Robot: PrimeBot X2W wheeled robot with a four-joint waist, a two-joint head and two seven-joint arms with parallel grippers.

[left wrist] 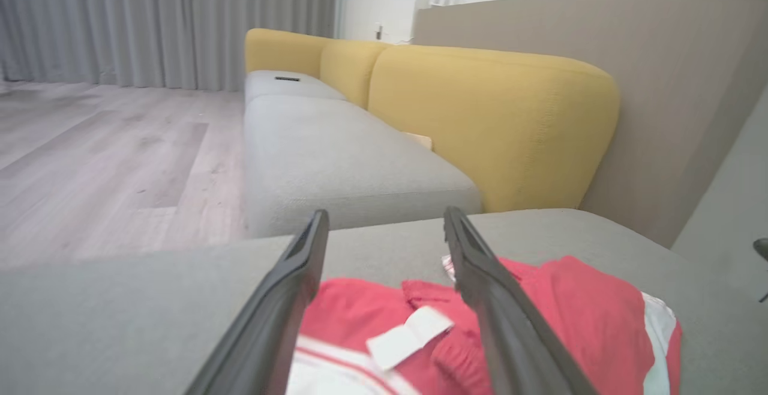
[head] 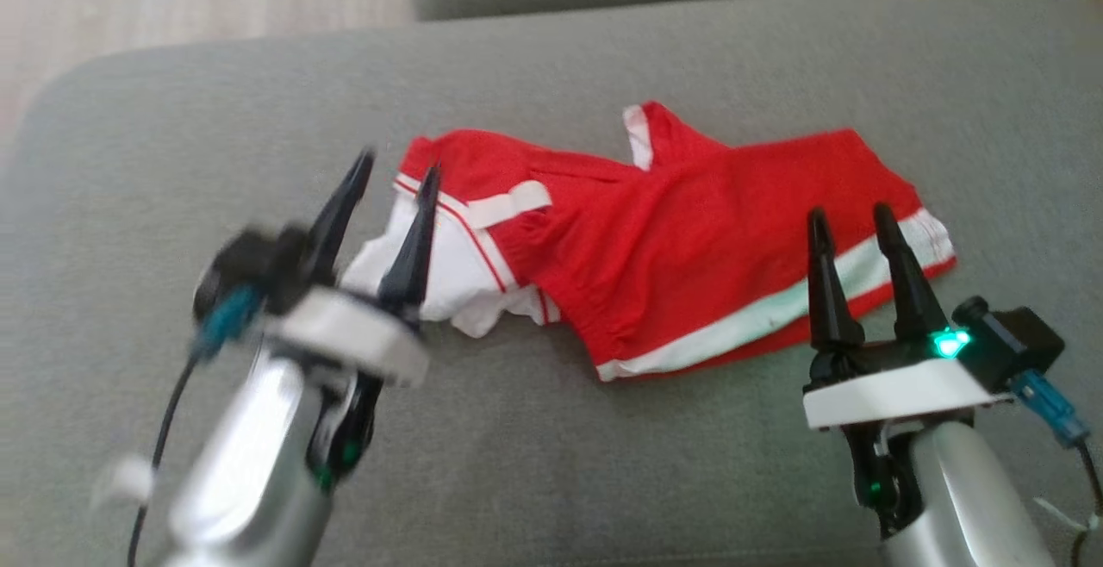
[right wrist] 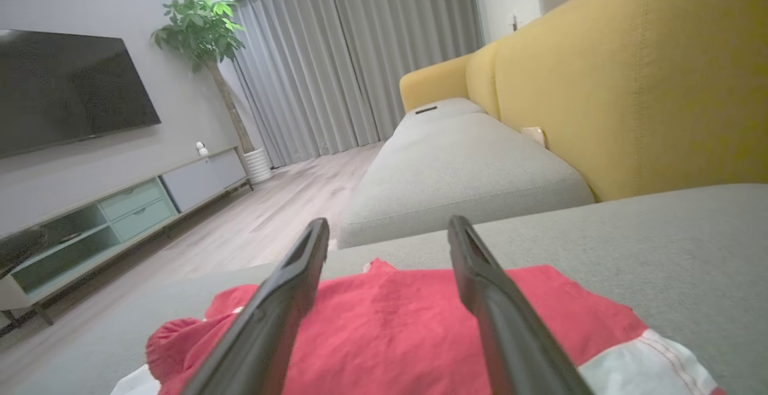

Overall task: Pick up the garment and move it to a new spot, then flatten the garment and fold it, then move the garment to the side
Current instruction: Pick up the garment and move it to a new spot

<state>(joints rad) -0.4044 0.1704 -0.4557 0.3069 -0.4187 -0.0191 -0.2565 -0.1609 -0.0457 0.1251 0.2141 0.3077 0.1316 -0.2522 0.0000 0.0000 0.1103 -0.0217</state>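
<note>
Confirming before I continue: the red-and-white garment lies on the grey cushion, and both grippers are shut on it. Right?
Not quite. The garment lies on the grey cushion, but the left gripper and right gripper are both open, not shut on it; each wrist view shows its fingers spread apart.

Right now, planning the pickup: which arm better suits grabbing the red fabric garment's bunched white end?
Probably left: left gripper open over the red fabric garment's white end; right gripper at the opposite hem.
</note>
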